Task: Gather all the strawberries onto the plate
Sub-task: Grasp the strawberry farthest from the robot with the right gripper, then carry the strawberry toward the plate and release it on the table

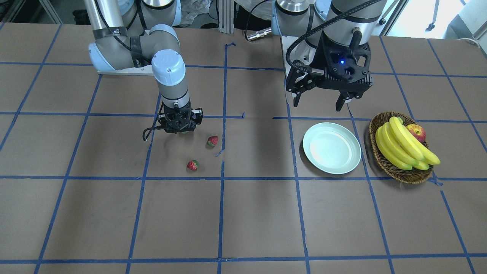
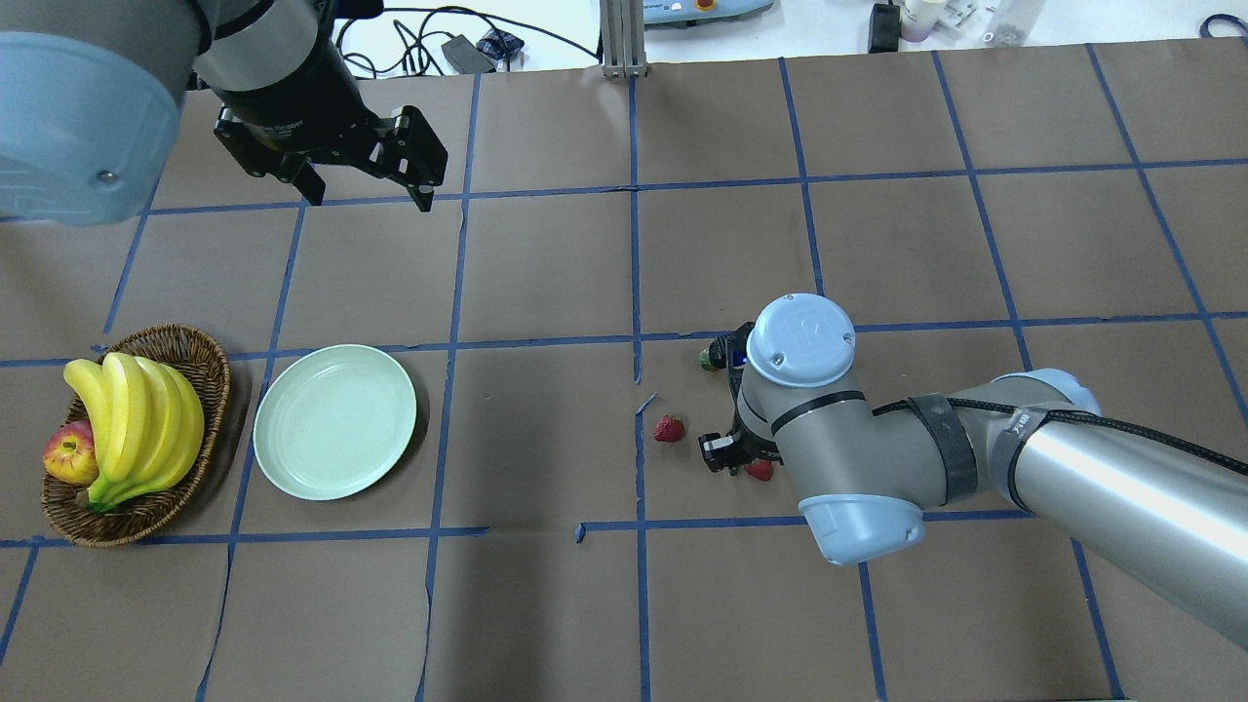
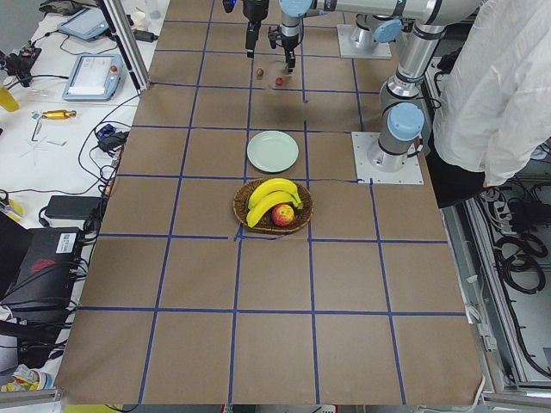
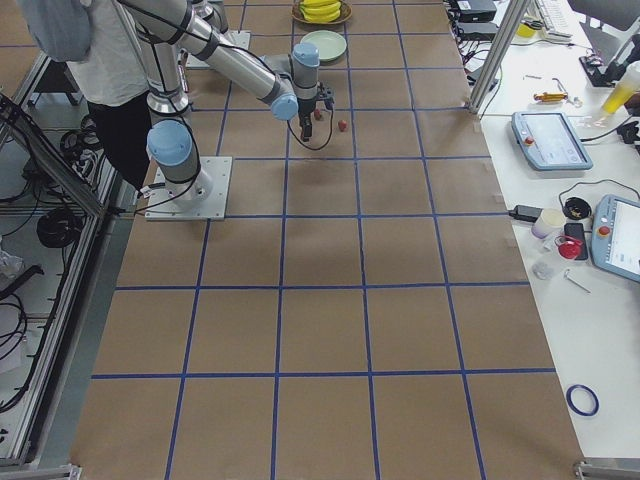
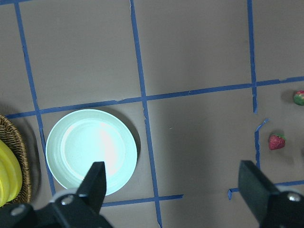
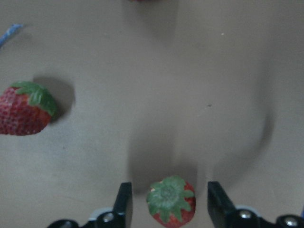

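Strawberry [image 6: 171, 203] within our right gripper [image 6: 169, 187], jaws parted around it, looked light and soft; we favoured gently pinching its sides.

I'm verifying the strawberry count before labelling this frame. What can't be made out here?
- Front-facing view: the right gripper mostly hides the third strawberry beneath it.
- Overhead view: the right arm covers most of it.
- Right wrist view: the top edge cuts off the far strawberry.
- Side views: strawberries too small for detail.
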